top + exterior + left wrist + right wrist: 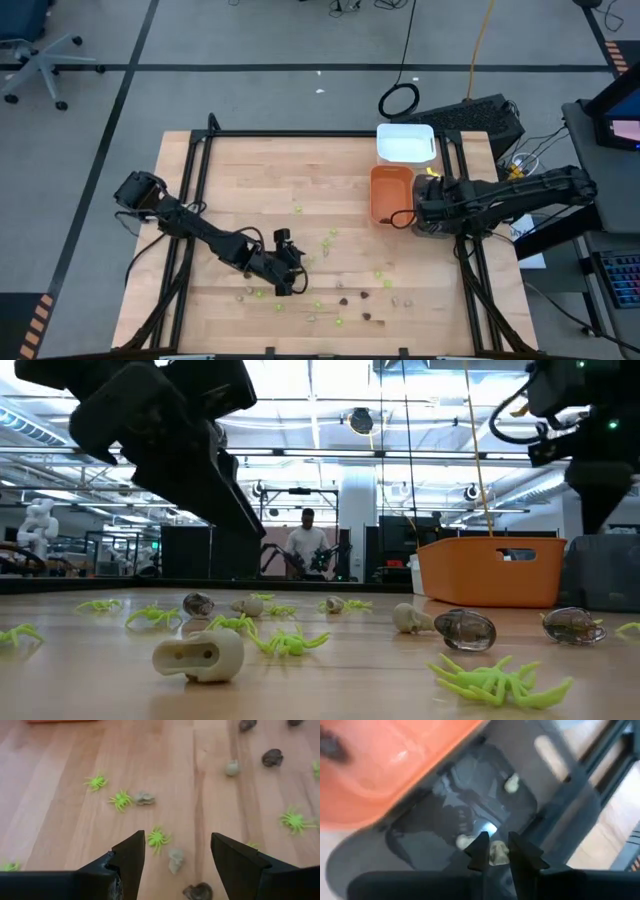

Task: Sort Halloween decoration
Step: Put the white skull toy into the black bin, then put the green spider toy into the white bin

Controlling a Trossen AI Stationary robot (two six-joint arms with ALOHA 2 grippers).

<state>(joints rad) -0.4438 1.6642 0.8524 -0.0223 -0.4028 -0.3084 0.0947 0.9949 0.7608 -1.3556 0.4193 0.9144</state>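
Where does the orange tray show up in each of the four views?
High view: orange tray right of centre, just below the white tray.
Low view: at right, on the table's far side.
Left wrist view: only a sliver at the top edge.
Right wrist view: fills the upper left, beside the grey tray.
Shared landmark: the right pincer next to it.

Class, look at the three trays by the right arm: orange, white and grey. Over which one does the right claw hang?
The grey tray. The right claw hangs over its dark inside, where pale pieces lie; the orange tray is beside it and the white tray farther back.
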